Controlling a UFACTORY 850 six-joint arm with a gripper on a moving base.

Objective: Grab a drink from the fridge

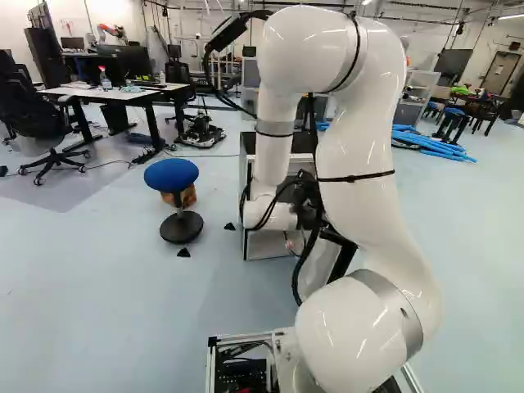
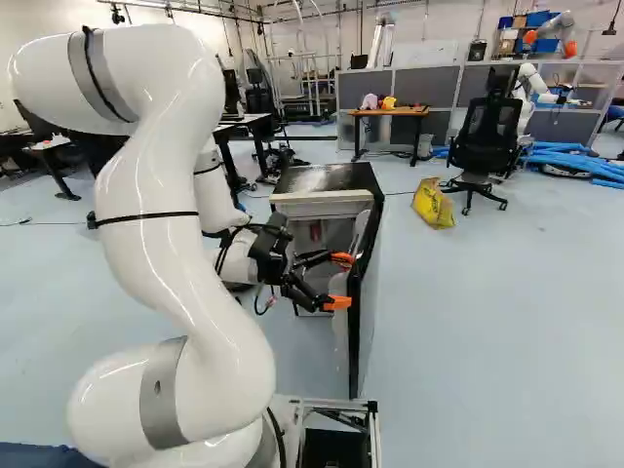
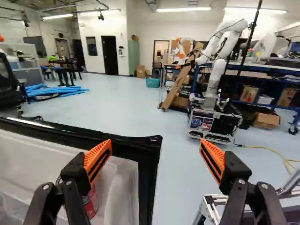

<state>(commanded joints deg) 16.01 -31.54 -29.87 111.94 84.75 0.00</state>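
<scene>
White arm [image 1: 368, 323] up front in left base view, fridge [image 1: 266, 245] partly behind. Right base view: jaws at open fridge door [image 2: 356, 336]. Wrist view: jaws wide apart; red can [image 3: 92, 202] inside door, partly hidden behind one finger.

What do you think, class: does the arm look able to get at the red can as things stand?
Probably yes, after a small shift: the fridge door is open and so is the gripper, but the red can is partly behind one finger, and the door's edge shows between the two.
</scene>
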